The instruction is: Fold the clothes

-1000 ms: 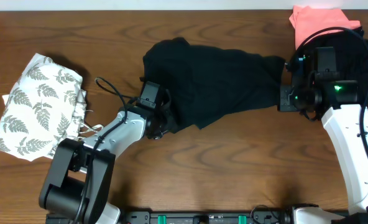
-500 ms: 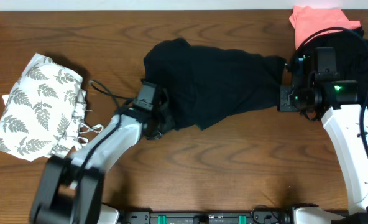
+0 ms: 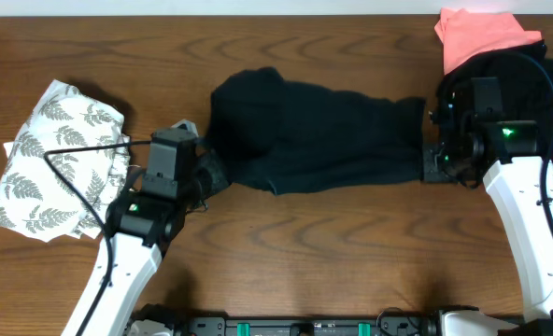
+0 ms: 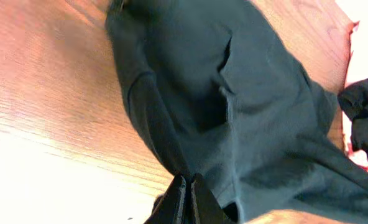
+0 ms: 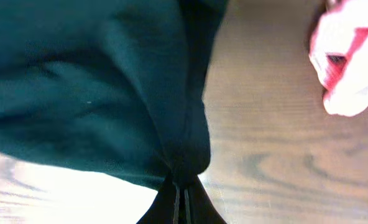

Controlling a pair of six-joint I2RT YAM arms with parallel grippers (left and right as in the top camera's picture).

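A: Where's the garment (image 3: 314, 131)?
B: Mid-table (image 3: 333, 243), held up in the air, its long axis running left to right, bulkier at the left.
A: And the grippers?
B: The left gripper (image 3: 211, 172) pinches its left end, the right gripper (image 3: 432, 162) its right end, both jaws closed on cloth.

Brown wood-grain table (image 3: 351, 243), evenly lit.

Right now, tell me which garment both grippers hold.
The black garment, stretched between left gripper and right gripper; fern-print cloth and coral cloth lie aside.
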